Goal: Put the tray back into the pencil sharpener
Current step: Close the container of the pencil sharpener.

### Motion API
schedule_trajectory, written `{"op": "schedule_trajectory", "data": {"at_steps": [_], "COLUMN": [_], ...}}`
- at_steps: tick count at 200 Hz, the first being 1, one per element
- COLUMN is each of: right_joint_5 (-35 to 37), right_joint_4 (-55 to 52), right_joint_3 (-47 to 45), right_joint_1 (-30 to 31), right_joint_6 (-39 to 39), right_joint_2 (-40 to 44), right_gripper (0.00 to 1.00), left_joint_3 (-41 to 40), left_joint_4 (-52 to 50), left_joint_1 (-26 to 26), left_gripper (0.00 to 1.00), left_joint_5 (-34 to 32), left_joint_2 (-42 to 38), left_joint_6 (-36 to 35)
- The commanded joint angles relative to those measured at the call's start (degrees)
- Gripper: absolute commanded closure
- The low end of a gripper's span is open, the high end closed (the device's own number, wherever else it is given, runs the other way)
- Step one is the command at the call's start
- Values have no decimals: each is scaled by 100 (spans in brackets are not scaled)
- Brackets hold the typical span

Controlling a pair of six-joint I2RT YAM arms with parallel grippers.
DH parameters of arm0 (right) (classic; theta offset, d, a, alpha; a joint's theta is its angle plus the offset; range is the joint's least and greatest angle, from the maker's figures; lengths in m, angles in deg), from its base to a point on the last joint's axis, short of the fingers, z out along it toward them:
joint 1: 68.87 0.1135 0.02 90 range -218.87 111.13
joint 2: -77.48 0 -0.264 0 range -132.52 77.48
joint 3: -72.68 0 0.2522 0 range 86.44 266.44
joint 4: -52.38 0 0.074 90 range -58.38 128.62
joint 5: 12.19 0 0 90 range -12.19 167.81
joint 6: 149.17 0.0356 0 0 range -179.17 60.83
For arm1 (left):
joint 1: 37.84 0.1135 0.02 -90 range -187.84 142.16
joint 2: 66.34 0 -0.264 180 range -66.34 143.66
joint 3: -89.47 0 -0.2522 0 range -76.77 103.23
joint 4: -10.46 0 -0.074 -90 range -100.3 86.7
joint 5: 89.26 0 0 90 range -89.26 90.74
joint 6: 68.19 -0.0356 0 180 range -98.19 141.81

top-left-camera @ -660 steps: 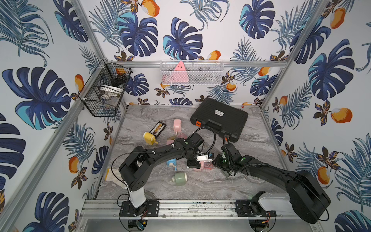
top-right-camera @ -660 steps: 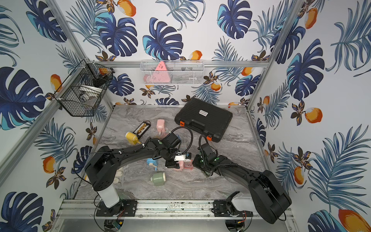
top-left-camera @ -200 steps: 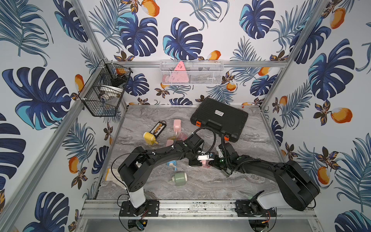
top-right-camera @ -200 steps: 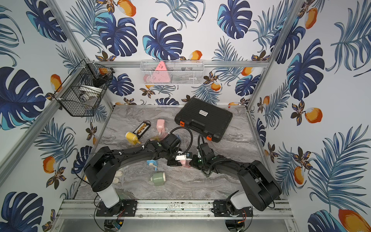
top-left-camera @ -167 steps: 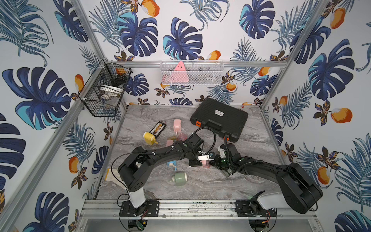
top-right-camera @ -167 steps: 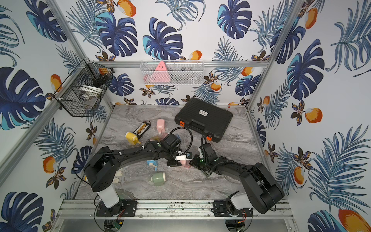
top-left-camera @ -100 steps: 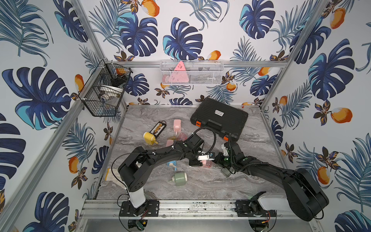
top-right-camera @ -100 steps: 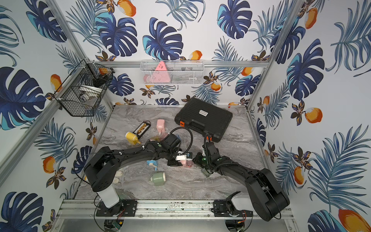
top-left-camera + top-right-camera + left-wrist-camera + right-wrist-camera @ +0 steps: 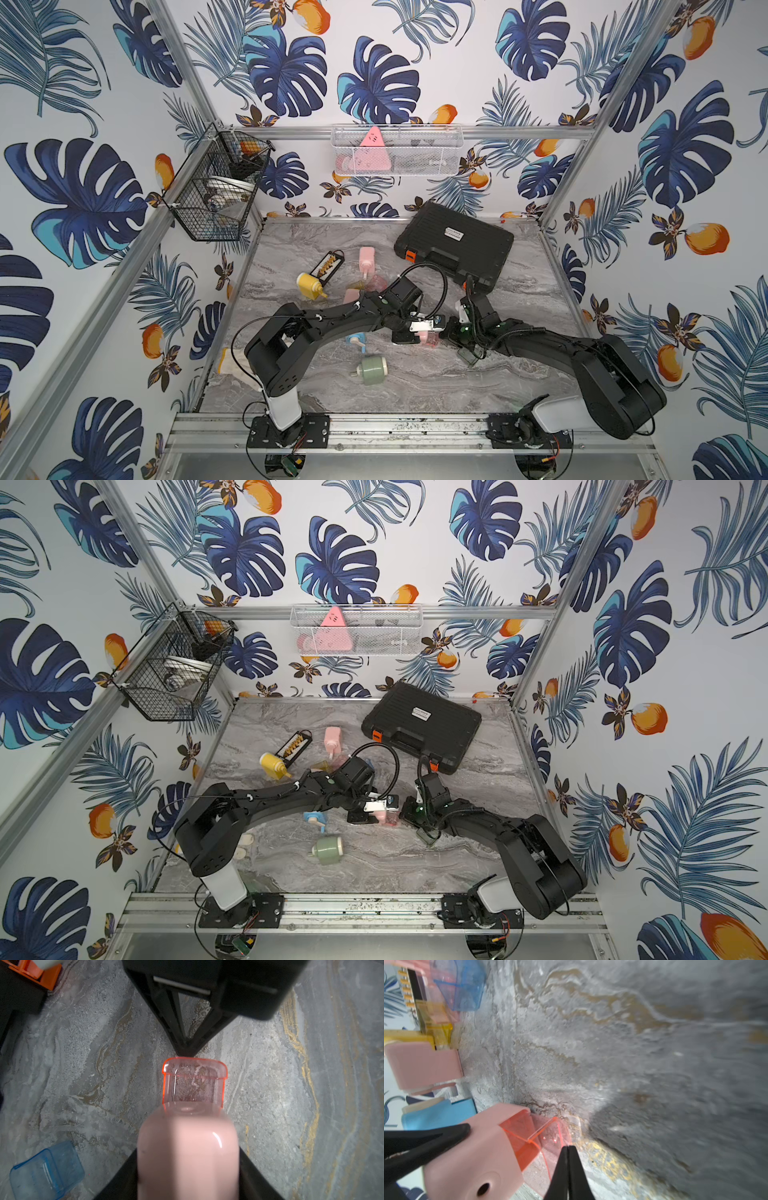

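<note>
A: The pink plastic pencil sharpener [image 9: 471, 1157] is clamped by the left gripper [image 9: 187, 1159], bracing it.

B: The translucent red tray [image 9: 542, 1132], half inside that sharpener, is butted by the right gripper [image 9: 568, 1153], pinched closed and empty, as a pusher.

The sharpener [image 9: 187, 1157] is glossy pink plastic, the tray [image 9: 194, 1082] clear red plastic, the tabletop [image 9: 83, 1064] matt, grainy

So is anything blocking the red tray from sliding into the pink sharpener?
Nothing I can see. The red tray is already partway inside the pink sharpener, and the shut right gripper sits right at its outer end.
</note>
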Motion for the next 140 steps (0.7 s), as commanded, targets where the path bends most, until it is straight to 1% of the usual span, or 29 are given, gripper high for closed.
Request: {"op": "schedule_trajectory", "data": {"at_steps": [1, 66, 140], "right_joint_5": [-389, -897, -1166], "right_joint_4": [360, 878, 1263], "right_joint_3": [39, 115, 150], "right_joint_1": [8, 8, 8], "right_joint_6": [-63, 69, 220], "right_joint_2": [-81, -494, -767], "right_gripper": [94, 94, 94], "left_joint_3": [-70, -74, -72], "left_joint_4": [-315, -302, -284], "left_joint_1": [0, 0, 0], "left_gripper": [57, 59, 59], "left_joint_5": [-219, -183, -192], "left_joint_2": [65, 90, 103], "left_joint_6": [-45, -36, -16]}}
